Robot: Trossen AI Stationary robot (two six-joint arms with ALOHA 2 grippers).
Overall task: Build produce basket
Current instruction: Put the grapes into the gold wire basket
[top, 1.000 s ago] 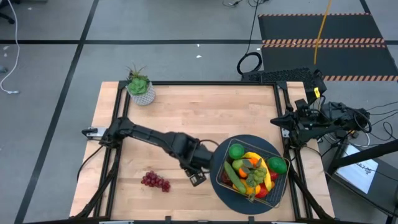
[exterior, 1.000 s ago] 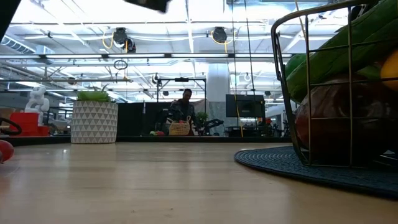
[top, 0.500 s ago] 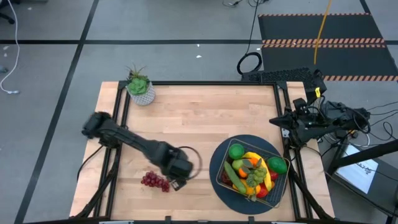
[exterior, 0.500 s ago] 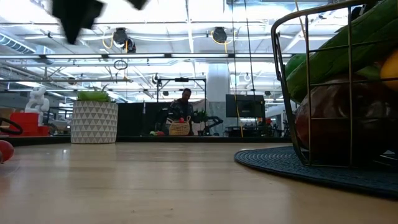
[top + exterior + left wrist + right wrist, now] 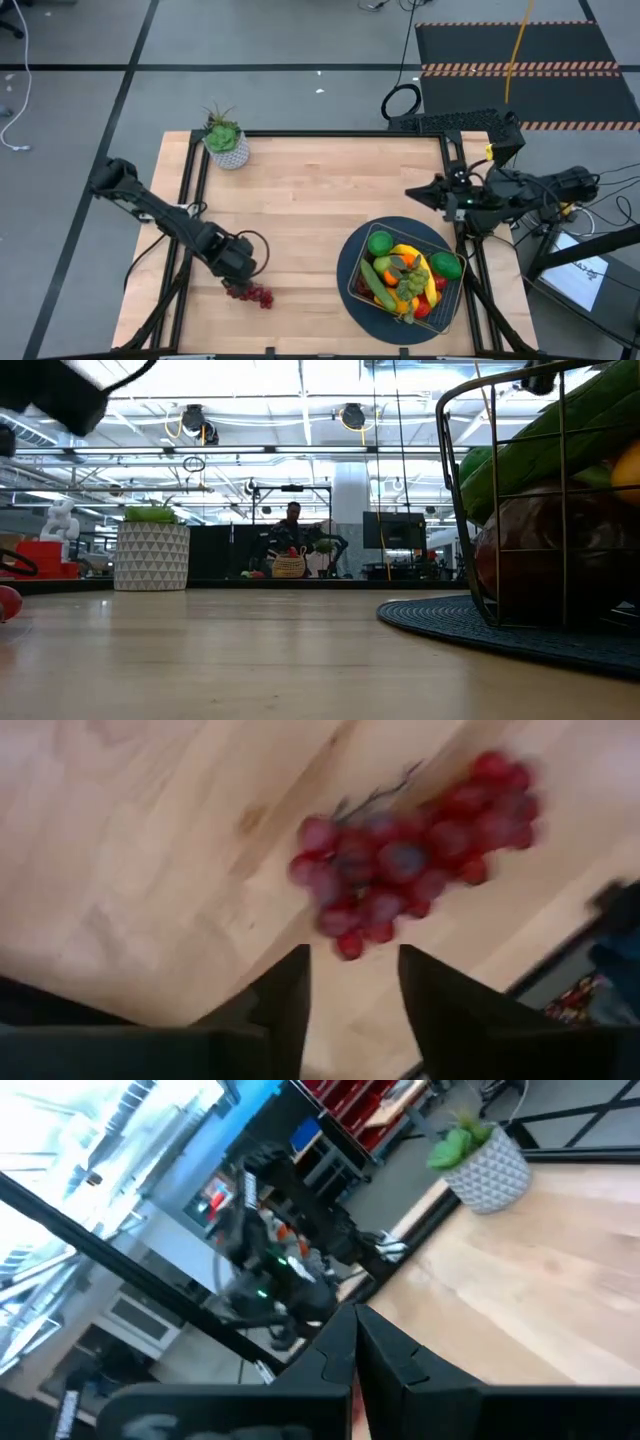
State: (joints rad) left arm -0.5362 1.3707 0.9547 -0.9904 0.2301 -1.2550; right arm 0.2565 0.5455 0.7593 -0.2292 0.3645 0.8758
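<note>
Grapes [image 5: 252,293], a purple-red bunch, lie loose on the wooden table [image 5: 300,190] near its front left corner, well apart from the wire basket [image 5: 405,275]. That basket sits on a round dark mat [image 5: 350,290] at the front right, piled with a cucumber [image 5: 378,284], limes [image 5: 380,243], oranges and other toy produce. Left gripper [image 5: 352,982] hovers right over the bunch, its two dark fingers [image 5: 285,1005] spread a little with a gap between them, pinching nothing. Right gripper [image 5: 354,1342] hangs at the table's right edge beyond the basket, fingers pressed together and empty. At the far left corner stands a potted plant [image 5: 225,140].
</note>
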